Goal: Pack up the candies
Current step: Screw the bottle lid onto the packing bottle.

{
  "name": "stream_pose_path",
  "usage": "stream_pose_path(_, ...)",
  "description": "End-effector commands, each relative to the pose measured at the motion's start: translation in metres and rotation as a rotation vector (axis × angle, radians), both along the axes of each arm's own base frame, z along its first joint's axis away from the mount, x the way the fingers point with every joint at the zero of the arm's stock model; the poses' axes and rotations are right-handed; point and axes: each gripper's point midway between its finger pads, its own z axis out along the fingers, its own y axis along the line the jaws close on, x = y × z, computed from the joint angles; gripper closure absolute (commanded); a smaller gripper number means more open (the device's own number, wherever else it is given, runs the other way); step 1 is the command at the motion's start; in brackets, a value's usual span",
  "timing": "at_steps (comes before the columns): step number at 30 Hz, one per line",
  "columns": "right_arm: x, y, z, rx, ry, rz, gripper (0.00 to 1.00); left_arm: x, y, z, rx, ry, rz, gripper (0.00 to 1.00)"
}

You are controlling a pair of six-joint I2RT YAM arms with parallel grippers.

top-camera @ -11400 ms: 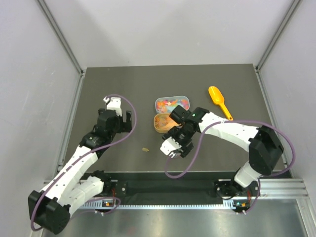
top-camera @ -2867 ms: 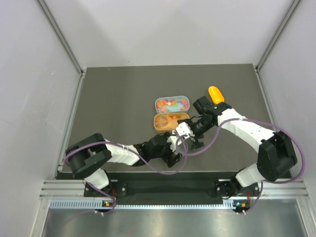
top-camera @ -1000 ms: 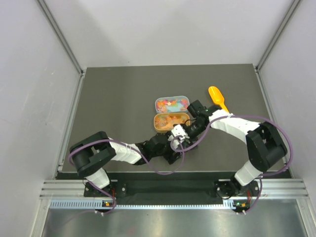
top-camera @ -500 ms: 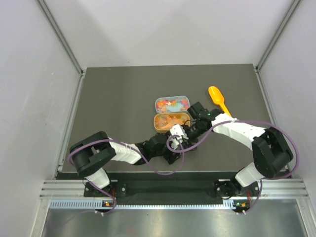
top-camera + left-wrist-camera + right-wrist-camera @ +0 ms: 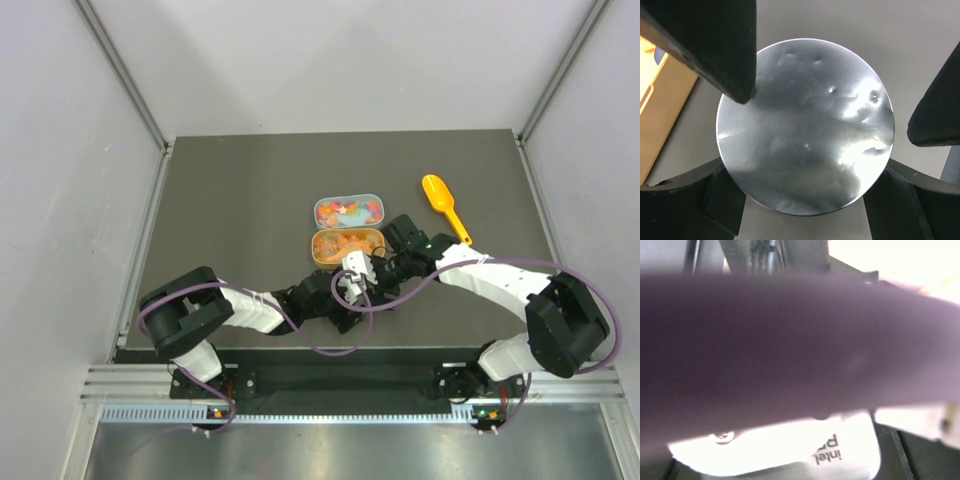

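The candies [image 5: 347, 210] fill a clear tin, and more candies [image 5: 345, 242] lie in the orange tin [image 5: 318, 246] below it. My two grippers meet just in front of that tin. A round dented silver disc [image 5: 805, 125] sits between my left gripper's [image 5: 807, 180] fingers, which press on its sides. Two more black fingers [image 5: 715, 45] reach in from above and straddle the disc, the right-hand one standing clear of its rim; they look like my right gripper's [image 5: 368, 288]. The top view hides the disc under my left gripper [image 5: 350, 308]. A purple cable [image 5: 790, 350] blocks the right wrist view.
An orange plastic scoop [image 5: 443, 203] lies on the dark table [image 5: 240, 190] to the right of the tins. A corner of the orange tin [image 5: 660, 105] shows at the left in the left wrist view. Grey walls stand on three sides.
My right gripper has barely moved, and its elbow has swung out to the right. The left arm has come down and across to meet the right gripper.
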Motion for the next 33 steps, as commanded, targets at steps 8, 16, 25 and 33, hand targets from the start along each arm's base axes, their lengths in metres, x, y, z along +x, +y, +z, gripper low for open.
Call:
stream_pose_path(8, -0.013, 0.001, -0.030, -0.118, -0.029, 0.001, 0.01, -0.039, 0.043, -0.062, 0.242, 0.211, 0.012, 0.31)
stream_pose_path(16, -0.033, -0.029, 0.007, 0.006, -0.053, 0.096, 0.01, -0.042, 0.041, -0.065, 0.265, 0.186, -0.035, 0.32)
stream_pose_path(25, 0.003, -0.075, 0.045, 0.200, -0.280, -0.154, 0.00, -0.042, 0.015, -0.059, 0.204, -0.017, -0.224, 0.33)
stream_pose_path(33, -0.009, -0.080, 0.041, 0.261, -0.129, -0.126, 0.00, -0.028, -0.008, -0.093, 0.162, -0.055, -0.196, 0.66)
